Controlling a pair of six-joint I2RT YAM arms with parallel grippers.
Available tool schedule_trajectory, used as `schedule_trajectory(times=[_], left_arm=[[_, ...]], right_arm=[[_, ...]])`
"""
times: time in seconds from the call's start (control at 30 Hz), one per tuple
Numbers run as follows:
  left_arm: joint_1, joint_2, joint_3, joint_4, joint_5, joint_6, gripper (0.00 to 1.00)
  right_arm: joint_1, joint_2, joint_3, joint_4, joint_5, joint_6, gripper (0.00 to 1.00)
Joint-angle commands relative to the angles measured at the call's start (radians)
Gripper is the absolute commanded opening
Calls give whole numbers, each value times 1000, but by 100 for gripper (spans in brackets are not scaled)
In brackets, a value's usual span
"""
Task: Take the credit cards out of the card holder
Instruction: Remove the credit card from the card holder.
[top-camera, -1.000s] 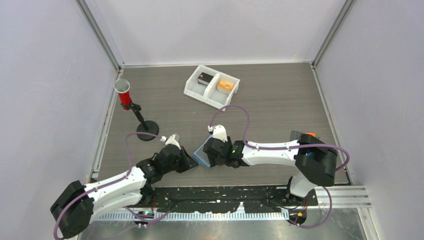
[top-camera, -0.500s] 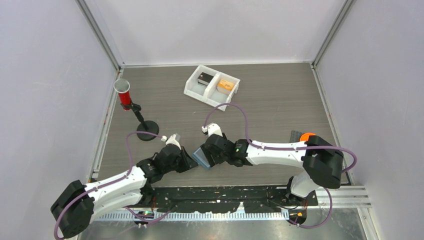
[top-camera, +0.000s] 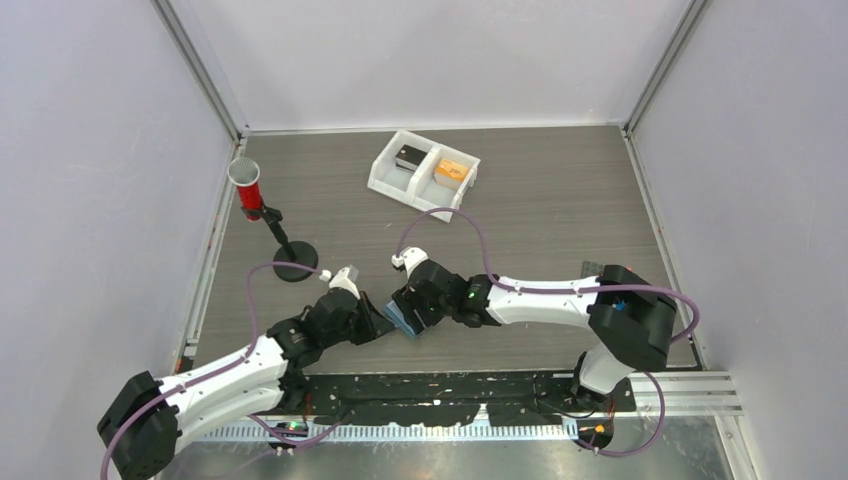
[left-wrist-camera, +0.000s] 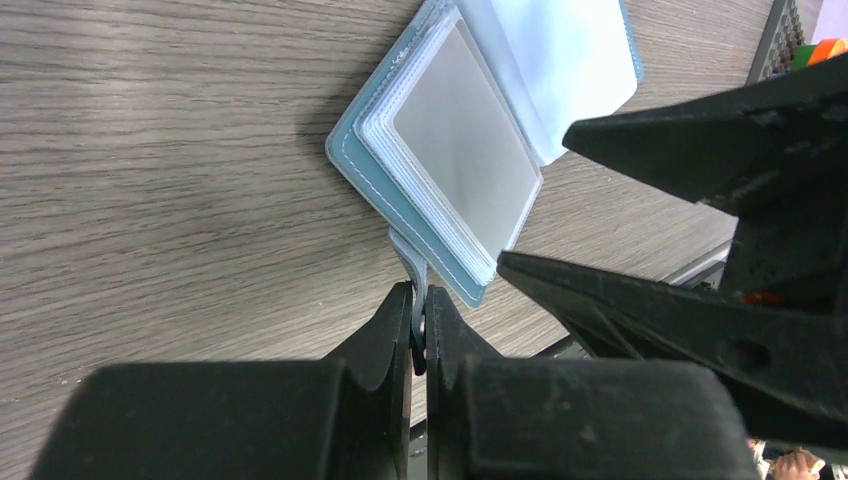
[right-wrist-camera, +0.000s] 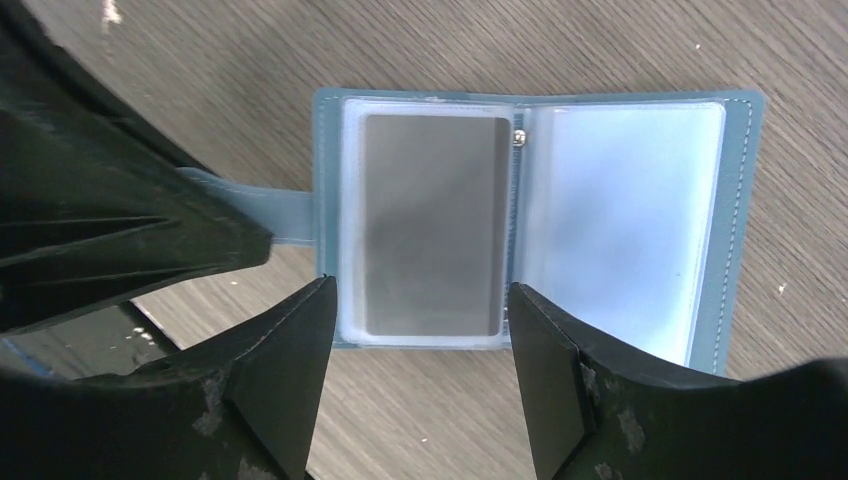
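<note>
While the left jaws clamp the strap (right-wrist-camera: 270, 215) of the open card holder (right-wrist-camera: 742, 200) on the bench (right-wrist-camera: 600, 40), the right jaws stand apart above its grey card (right-wrist-camera: 435, 225).

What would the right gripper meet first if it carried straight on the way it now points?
Probably the credit card in the open card holder; open jaws of the right gripper frame it, though depth is unclear.

The right claw (top-camera: 408, 312) has slid a little further left over the card holder (top-camera: 402, 321) (its cable loop (top-camera: 440, 215) trailing along), narrowing the gap to the left claw (top-camera: 374, 325); the left arm's shoulder (top-camera: 135, 432) has dropped slightly nearer.
</note>
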Motion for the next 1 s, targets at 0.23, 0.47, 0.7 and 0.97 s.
schedule_trajectory(times=[0.23, 0.47, 0.7, 0.97], left_arm=[[-2, -15, 45, -34, -35, 20, 0], [-3, -30, 42, -50, -43, 23, 0], [-2, -13, 55, -61, -48, 25, 0], [-2, -14, 57, -62, -52, 29, 0]], right_arm=[[-31, 54, -35, 95, -32, -49, 67], [-31, 51, -69, 139, -92, -43, 73], [-31, 64, -74, 145, -111, -41, 75], [-31, 29, -36, 104, -156, -26, 74]])
